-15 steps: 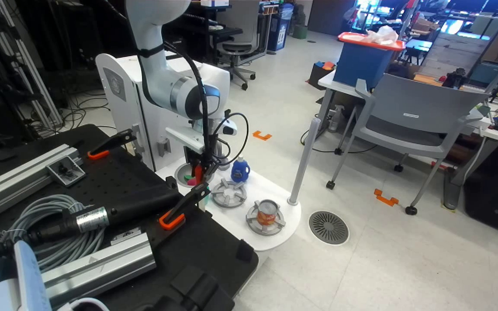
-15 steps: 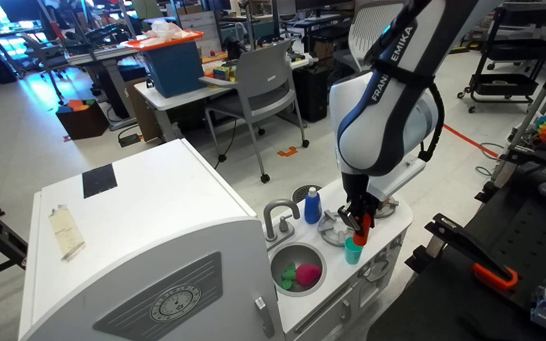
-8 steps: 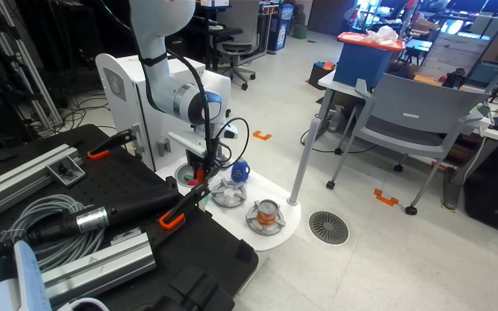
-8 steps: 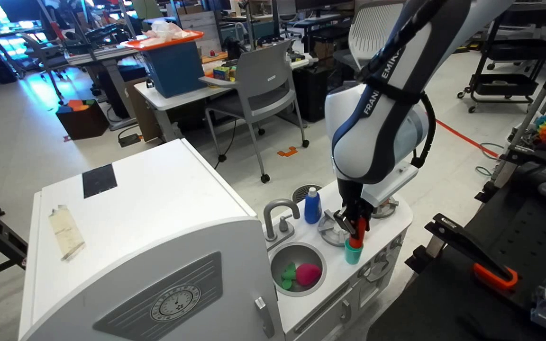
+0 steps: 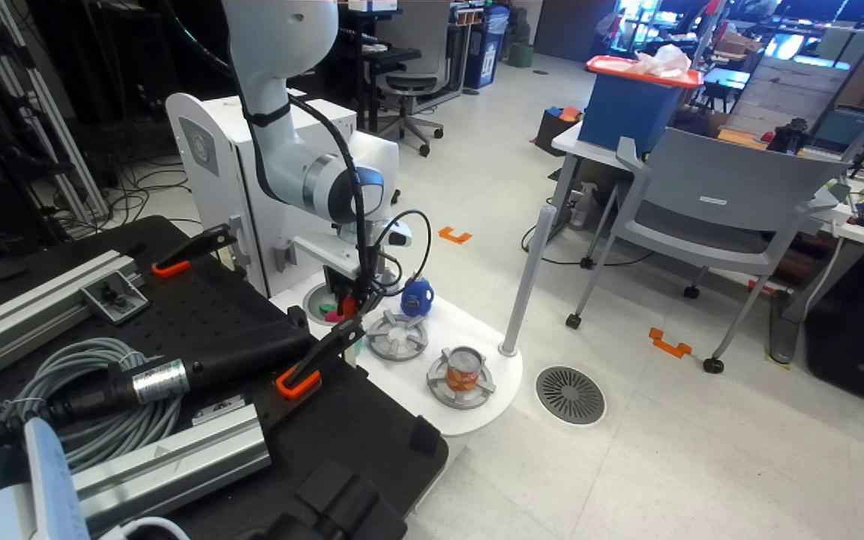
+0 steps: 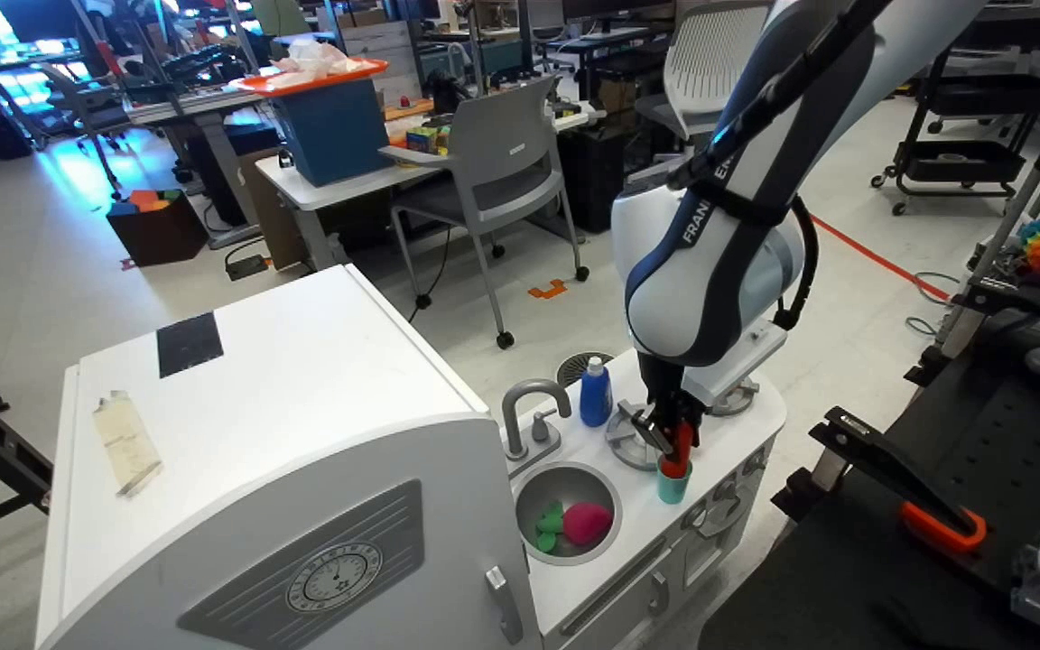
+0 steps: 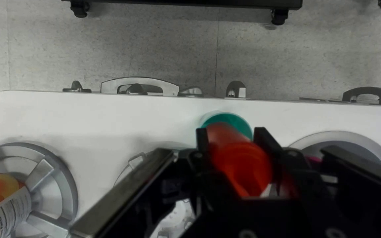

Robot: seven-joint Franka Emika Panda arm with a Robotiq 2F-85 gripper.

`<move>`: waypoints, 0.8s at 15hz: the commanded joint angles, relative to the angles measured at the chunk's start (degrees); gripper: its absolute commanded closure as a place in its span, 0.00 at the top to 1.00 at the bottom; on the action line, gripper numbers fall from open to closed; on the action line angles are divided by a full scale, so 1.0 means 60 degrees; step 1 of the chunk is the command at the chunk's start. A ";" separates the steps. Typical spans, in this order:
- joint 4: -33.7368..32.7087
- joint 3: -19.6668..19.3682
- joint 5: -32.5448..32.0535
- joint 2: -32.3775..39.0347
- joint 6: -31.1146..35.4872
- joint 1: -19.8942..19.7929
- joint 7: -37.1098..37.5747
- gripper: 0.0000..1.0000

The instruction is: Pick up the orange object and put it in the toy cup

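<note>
The red-orange object, a hollow cup-like piece, is between the two fingers of my gripper. In the wrist view the gripper is shut on the orange object, which tilts toward the mouth of a teal toy cup. In an exterior view the toy cup stands upright on the white counter, and the object's lower end is at its rim. I cannot tell how deep that end is inside. In another exterior view the orange object shows partly and a clamp hides most of the cup.
A grey sink holding a pink and green toy is beside the cup. A faucet, a blue bottle and a grey burner are close by. A can stands on the far burner. A black table borders the counter.
In an exterior view my gripper has moved left and down with the orange object, whose lower end has come from above the teal cup's edge down to its mouth. The cup has not moved.
</note>
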State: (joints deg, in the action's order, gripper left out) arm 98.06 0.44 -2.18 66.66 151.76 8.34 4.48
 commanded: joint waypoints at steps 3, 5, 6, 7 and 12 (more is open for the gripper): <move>-0.0659 -0.0260 -0.0121 0.0523 -0.0342 0.0204 0.0091 0.13; -0.0709 -0.0261 -0.0135 0.0602 -0.0344 0.0207 0.0078 0.13; -0.0717 -0.0256 -0.0146 0.0630 -0.0333 0.0210 0.0072 0.13; -0.0695 -0.0256 -0.0166 0.0633 -0.0298 0.0216 0.0070 0.58; -0.0611 -0.0251 -0.0202 0.0563 -0.0277 0.0236 0.0082 0.92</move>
State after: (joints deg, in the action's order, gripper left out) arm 95.50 -0.27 -2.94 69.84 151.65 8.77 4.48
